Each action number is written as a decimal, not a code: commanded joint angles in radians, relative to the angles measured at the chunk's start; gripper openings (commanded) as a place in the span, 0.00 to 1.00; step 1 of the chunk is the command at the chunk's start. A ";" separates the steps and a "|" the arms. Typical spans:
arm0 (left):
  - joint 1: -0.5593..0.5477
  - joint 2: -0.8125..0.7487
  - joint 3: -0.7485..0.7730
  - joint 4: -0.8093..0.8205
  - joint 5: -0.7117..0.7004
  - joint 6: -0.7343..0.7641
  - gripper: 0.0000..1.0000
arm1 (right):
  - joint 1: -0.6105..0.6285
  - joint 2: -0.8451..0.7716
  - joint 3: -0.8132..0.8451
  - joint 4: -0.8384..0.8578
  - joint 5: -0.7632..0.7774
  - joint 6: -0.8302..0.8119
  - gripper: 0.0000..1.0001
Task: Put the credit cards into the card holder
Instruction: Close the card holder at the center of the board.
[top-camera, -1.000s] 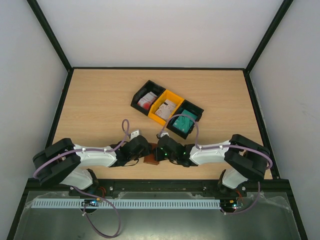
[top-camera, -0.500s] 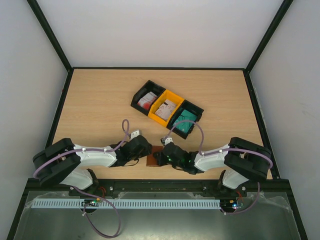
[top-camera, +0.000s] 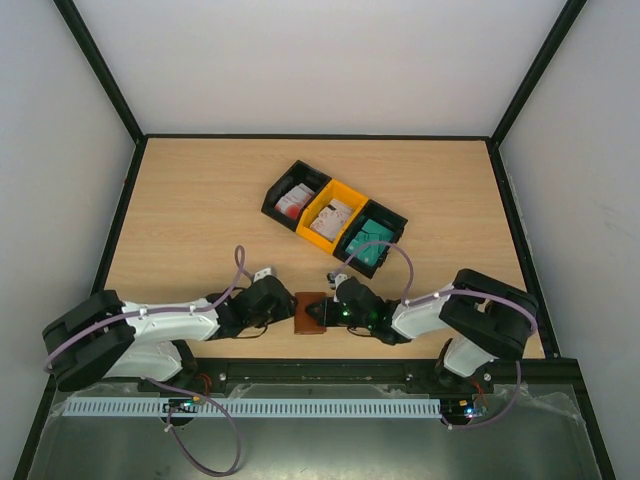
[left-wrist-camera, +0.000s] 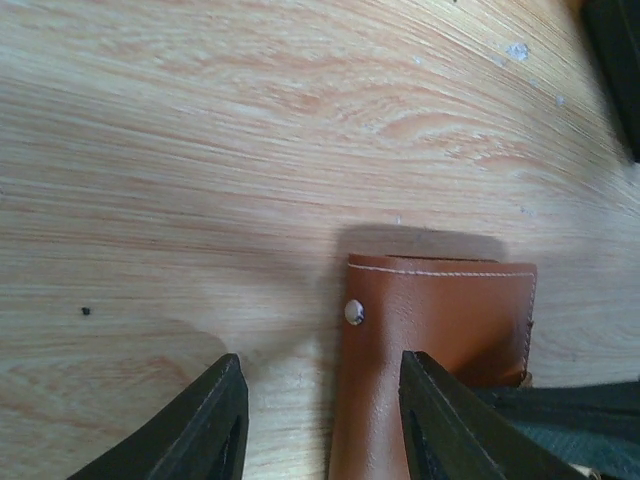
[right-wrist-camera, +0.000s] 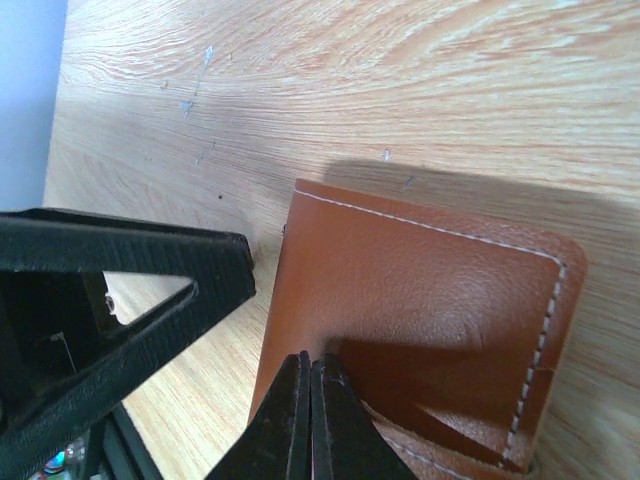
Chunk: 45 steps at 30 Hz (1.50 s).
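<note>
Right gripper (right-wrist-camera: 310, 362): fingers pressed together, only a thin seam between them and nothing seen in it, tips set down on the brown leather of the card holder (right-wrist-camera: 420, 300). Left gripper (left-wrist-camera: 321, 358): fingers well apart, gripping nothing; one finger (left-wrist-camera: 445, 425) lies over the card holder's near edge beside the snap stud (left-wrist-camera: 352, 312), the other over bare table (left-wrist-camera: 200, 150). From above, the card holder (top-camera: 308, 313) lies folded shut and flat near the front edge of the table, between the two grippers, left gripper (top-camera: 279, 309) just beside it and right gripper (top-camera: 327, 312) at its other side. Count: one card holder; three bins in a diagonal row mid-table, well apart from it, two black bins (top-camera: 279, 190) and one yellow bin (top-camera: 316, 211) between them. Credit cards (top-camera: 365, 249): three stacks, one per bin, teal in the right black bin, white in the yellow, white with red marks in the left black.
</note>
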 joint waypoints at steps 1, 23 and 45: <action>-0.002 -0.023 -0.052 0.000 0.067 0.009 0.45 | -0.045 0.086 -0.045 -0.119 -0.102 0.050 0.02; -0.012 0.025 -0.074 0.059 0.147 0.021 0.41 | -0.206 0.326 -0.166 0.284 -0.324 0.178 0.02; -0.013 0.029 -0.052 0.045 0.124 0.011 0.42 | -0.248 0.032 0.012 -0.119 -0.311 -0.048 0.20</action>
